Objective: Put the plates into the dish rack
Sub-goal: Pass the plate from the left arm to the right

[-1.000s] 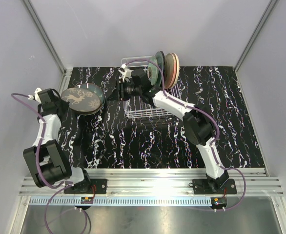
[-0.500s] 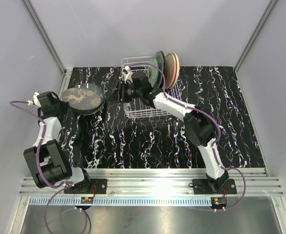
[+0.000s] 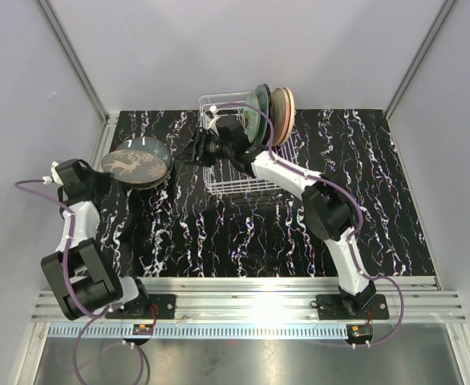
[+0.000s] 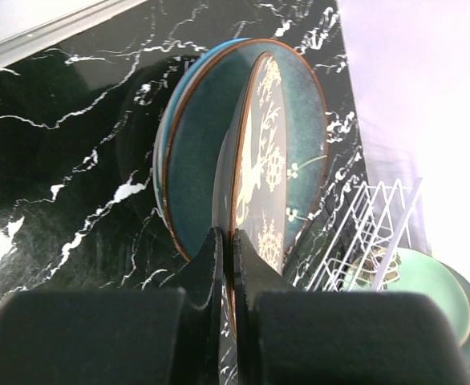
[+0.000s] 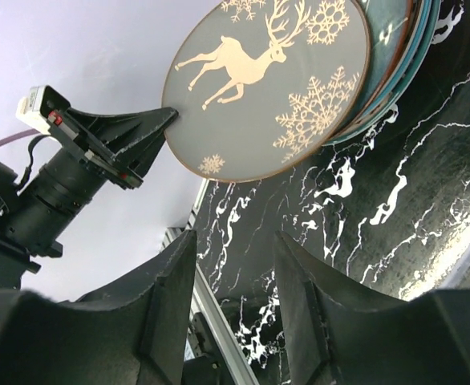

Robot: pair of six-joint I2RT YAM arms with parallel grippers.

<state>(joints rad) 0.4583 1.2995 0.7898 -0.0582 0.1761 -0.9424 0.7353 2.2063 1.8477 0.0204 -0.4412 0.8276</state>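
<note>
Ideally, the left claw point(image 4: 225, 234), clamped on the rim of the deer plate point(image 4: 263, 160), is presenting it squarely to the parted right claw point(image 5: 233, 241).

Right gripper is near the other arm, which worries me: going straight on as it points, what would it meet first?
Most likely the deer plate, held tilted up by the left gripper. The right gripper has its fingers open and aims roughly at the plate's lower rim, though depth is unclear.

left gripper point(image 4: 227, 241) pinched tight on the near rim of the deer plate point(image 4: 271, 168), plate tipped up edge-on over a teal plate stack point(image 4: 199, 160), black marbled table point(image 4: 66, 144), white wire dish rack point(image 4: 371, 216) holding green plates point(image 4: 427, 285) off to the right
</note>
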